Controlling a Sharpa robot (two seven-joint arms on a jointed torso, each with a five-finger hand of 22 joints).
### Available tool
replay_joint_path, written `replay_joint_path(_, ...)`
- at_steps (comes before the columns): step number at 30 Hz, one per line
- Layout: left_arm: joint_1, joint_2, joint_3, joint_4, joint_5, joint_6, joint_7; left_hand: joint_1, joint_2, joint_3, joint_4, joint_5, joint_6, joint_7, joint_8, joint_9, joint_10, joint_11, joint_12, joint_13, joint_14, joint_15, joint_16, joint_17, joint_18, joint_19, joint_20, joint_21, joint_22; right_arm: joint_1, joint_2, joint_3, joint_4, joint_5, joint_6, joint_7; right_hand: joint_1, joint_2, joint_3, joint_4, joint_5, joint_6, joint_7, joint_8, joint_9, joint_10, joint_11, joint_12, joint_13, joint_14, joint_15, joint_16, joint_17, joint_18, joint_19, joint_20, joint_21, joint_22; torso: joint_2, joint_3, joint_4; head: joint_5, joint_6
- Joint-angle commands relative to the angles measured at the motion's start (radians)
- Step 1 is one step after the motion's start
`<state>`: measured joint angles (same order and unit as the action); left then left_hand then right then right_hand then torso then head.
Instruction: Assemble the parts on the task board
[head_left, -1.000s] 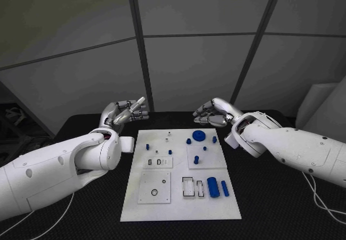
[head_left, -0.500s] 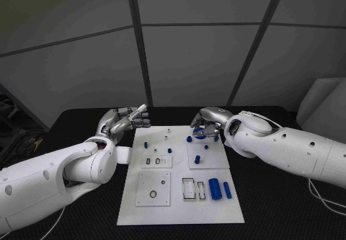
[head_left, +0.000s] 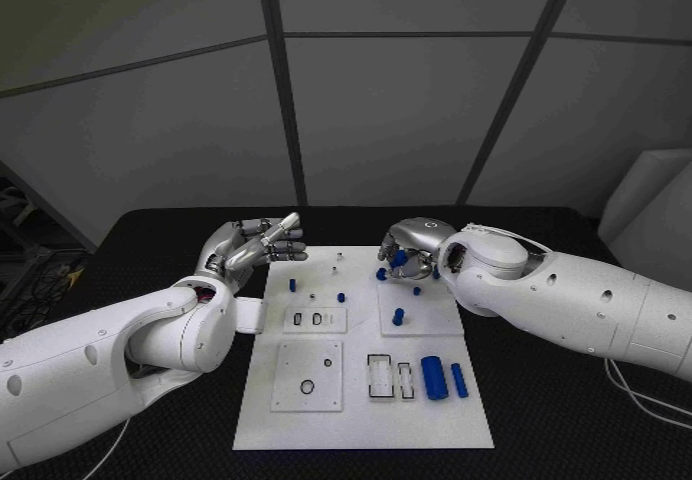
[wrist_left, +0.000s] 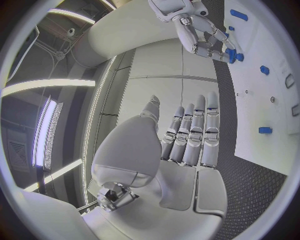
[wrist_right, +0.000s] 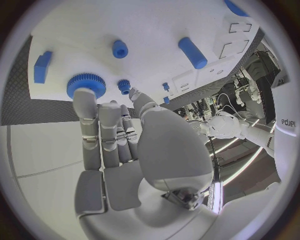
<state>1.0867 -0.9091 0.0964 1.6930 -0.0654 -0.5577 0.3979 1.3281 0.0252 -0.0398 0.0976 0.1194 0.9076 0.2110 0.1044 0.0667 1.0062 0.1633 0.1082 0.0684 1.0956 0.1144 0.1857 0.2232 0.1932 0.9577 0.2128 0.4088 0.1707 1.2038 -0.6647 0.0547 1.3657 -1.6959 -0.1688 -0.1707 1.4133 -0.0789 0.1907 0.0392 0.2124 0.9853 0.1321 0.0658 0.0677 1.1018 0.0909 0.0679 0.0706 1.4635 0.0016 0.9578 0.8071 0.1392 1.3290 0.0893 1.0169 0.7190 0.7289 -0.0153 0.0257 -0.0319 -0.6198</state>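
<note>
Item: right hand (head_left: 408, 248). Over the last second it has come down from above the table's far edge onto the far right corner of the task board (head_left: 361, 420); its fingers are now side by side at the near edge of the blue gear (wrist_right: 85, 83), with 1 fingertip (wrist_right: 84, 98) touching the toothed rim. Whether the gear is actually gripped cannot be told; it still sits flat on the board. Judged meaning: the reach is finished and the grasp of this first part is just starting, with assembly proper not yet begun. Item: left hand (head_left: 257, 245). Held open beside the board's far left corner, fingers straight and close together, holding nothing, touching nothing; it has drifted slightly toward the board. Surroundings: a small blue knob (wrist_right: 119, 48) and a smaller toothed piece (wrist_right: 124, 86) stand just beside the gear, and a blue block (wrist_right: 42, 66) lies near the board's edge, so the fingers have little room to close without nudging a neighbour. Farther along, a blue cylinder (head_left: 430, 376) and a thinner blue rod (head_left: 457, 378) lie side by side next to empty rectangular slots (head_left: 389, 377), well apart from both hands.
</note>
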Motion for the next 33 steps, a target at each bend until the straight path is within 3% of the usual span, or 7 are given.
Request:
replay_joint_path(1, 0.001, -0.002, 0.001, 0.004, -0.011, 0.018, -0.001, 0.0, -0.002, -0.008, -0.001, 0.003, 0.001, 0.008, -0.007, -0.001, -0.001, 0.006, -0.008, -0.002, -0.006, 0.002, -0.006, 0.002, -0.013, 0.001, 0.005, 0.001, 0.0, 0.003, 0.007, 0.001, -0.004, -0.032, 0.027, -0.016, -0.002, -0.01, 0.019, 0.006, 0.005, -0.002, -0.004, 0.0, 0.001, 0.017, -0.001, 0.0, 0.0, 0.038, 0.002, 0.067, 0.068, -0.016, 0.018, 0.0, 0.069, 0.085, 0.003, -0.0009, 0.0017, 0.001, 0.0)
replay_joint_path(5, 0.001, -0.003, 0.001, 0.006, -0.011, 0.019, -0.001, -0.001, -0.001, -0.009, -0.001, 0.003, 0.001, 0.008, -0.008, -0.001, -0.002, 0.006, -0.009, -0.002, -0.007, 0.002, -0.008, 0.002, -0.013, 0.0, 0.005, 0.001, -0.001, 0.003, 0.014, 0.001, -0.01, -0.033, 0.035, -0.017, -0.003, -0.016, 0.045, 0.014, 0.008, 0.002, -0.005, 0.0, 0.002, 0.024, -0.001, -0.001, -0.002, 0.038, 0.003, 0.121, 0.12, -0.026, 0.03, 0.001, 0.136, 0.167, 0.004, 0.0002, 0.0014, 0.003, -0.002)
replay_joint_path(11, 0.001, -0.005, 0.001, 0.011, -0.011, 0.019, -0.002, -0.002, -0.001, -0.009, -0.001, 0.003, 0.0, 0.008, -0.009, -0.001, -0.002, 0.007, -0.01, -0.002, -0.008, 0.003, -0.01, 0.003, -0.013, -0.001, 0.005, 0.0, -0.001, 0.003, 0.022, 0.0, -0.018, -0.033, 0.046, -0.019, -0.004, -0.02, 0.063, 0.019, 0.01, 0.005, -0.004, 0.0, 0.002, 0.028, -0.001, -0.002, -0.002, 0.035, 0.004, 0.142, 0.138, -0.03, 0.033, 0.003, 0.168, 0.204, 0.007, -0.0012, 0.0018, 0.001, -0.002)
replay_joint_path(15, 0.001, -0.006, 0.001, 0.011, -0.011, 0.018, -0.003, -0.003, 0.0, -0.01, -0.001, 0.003, 0.0, 0.009, -0.01, -0.001, -0.003, 0.008, -0.011, -0.002, -0.01, 0.004, -0.013, 0.004, -0.013, -0.002, 0.006, 0.0, -0.001, 0.003, 0.028, 0.0, -0.024, -0.031, 0.059, -0.018, -0.005, -0.021, 0.078, 0.023, 0.013, 0.009, -0.003, 0.001, 0.002, 0.034, -0.002, -0.001, -0.002, 0.039, 0.003, 0.174, 0.171, -0.035, 0.04, 0.004, 0.197, 0.243, 0.007, -0.0001, 0.0006, 0.006, -0.005)
replay_joint_path(20, 0.001, -0.005, 0.001, 0.01, -0.011, 0.016, -0.003, -0.002, 0.001, -0.01, -0.001, 0.003, 0.0, 0.009, -0.01, -0.001, -0.002, 0.008, -0.012, -0.001, -0.01, 0.004, -0.014, 0.004, -0.013, -0.002, 0.006, 0.0, -0.002, 0.003, 0.038, 0.0, -0.032, -0.029, 0.078, -0.017, -0.007, -0.025, 0.101, 0.028, 0.015, 0.015, -0.002, 0.001, 0.002, 0.046, -0.005, -0.001, -0.002, 0.045, 0.001, 0.22, 0.219, -0.043, 0.053, 0.004, 0.239, 0.299, 0.009, 0.0001, 0.0013, 0.002, -0.009)
replay_joint_path(33, 0.001, -0.005, 0.001, 0.009, -0.011, 0.016, -0.003, -0.001, 0.001, -0.01, -0.002, 0.003, 0.001, 0.009, -0.01, -0.001, -0.002, 0.008, -0.012, -0.001, -0.011, 0.004, -0.015, 0.004, -0.013, -0.003, 0.006, -0.001, -0.002, 0.003, 0.054, -0.001, -0.049, -0.022, 0.096, -0.014, -0.007, -0.02, 0.139, 0.034, 0.018, 0.04, 0.003, 0.007, 0.006, 0.07, -0.012, 0.002, -0.001, 0.045, -0.003, 0.261, 0.255, -0.049, 0.062, 0.002, 0.279, 0.351, 0.011, -0.0005, 0.0016, 0.009, -0.016)
